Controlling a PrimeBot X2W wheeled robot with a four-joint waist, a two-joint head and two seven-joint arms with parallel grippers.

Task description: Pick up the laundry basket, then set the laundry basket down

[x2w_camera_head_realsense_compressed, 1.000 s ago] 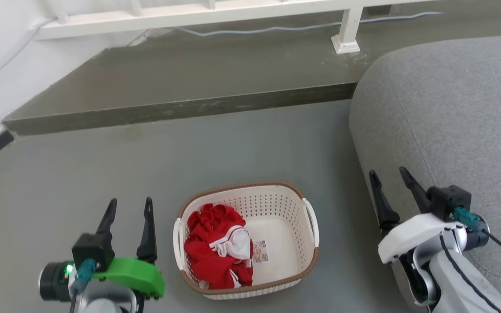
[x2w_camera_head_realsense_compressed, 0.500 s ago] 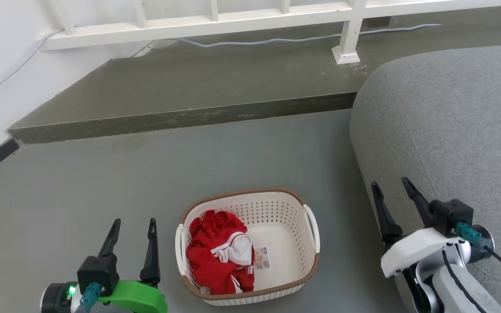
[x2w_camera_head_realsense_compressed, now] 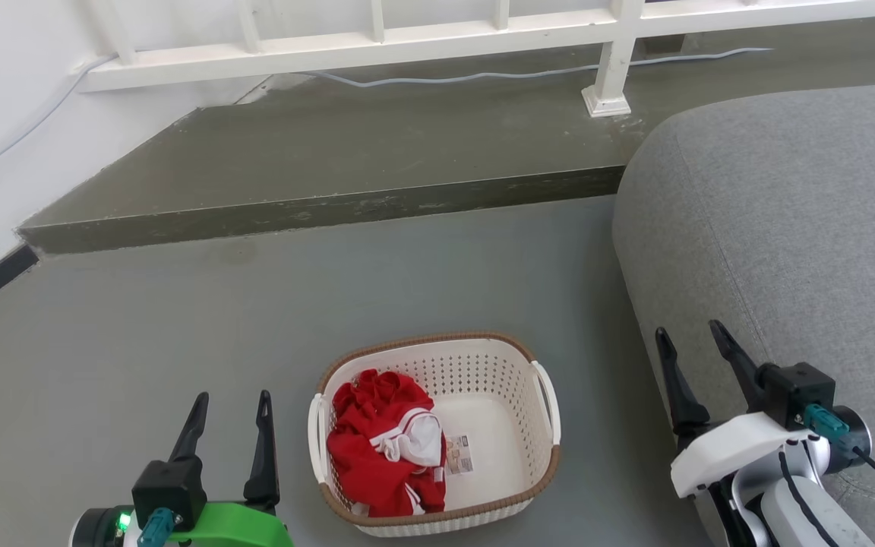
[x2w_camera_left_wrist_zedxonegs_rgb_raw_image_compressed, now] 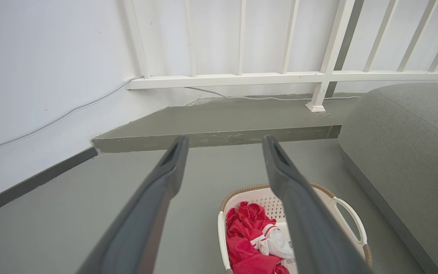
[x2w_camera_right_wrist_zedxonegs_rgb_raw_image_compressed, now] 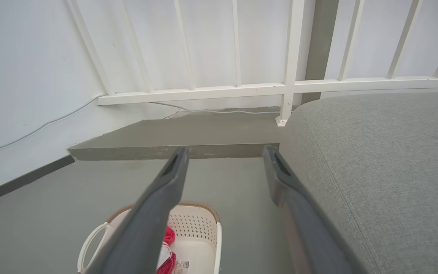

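Cream-white plastic with a brown woven-look rim: one laundry basket [x2w_camera_head_realsense_compressed: 475,371] sits on the grey floor [x2w_camera_head_realsense_compressed: 179,327], at 6 o'clock in the head view. It has two white side handles [x2w_camera_head_realsense_compressed: 554,403], one red-and-white garment [x2w_camera_head_realsense_compressed: 377,456] heaped in its 9 o'clock half, and one small paper label [x2w_camera_head_realsense_compressed: 462,454] on its bare bottom. Two claws flank it, neither touching it: the left claw [x2w_camera_head_realsense_compressed: 232,396] at its 8 o'clock and the right claw [x2w_camera_head_realsense_compressed: 687,328] at its 3 o'clock. Each has both dark fingers spread apart with nothing between them. One grey upholstered sofa [x2w_camera_head_realsense_compressed: 787,228] bulks at 3 o'clock, close behind the right claw and near the basket's handle on that side. At 12 o'clock runs one raised concrete step [x2w_camera_head_realsense_compressed: 369,144], carrying one white railing [x2w_camera_head_realsense_compressed: 437,42] with one pale cable [x2w_camera_head_realsense_compressed: 483,75] along its foot.
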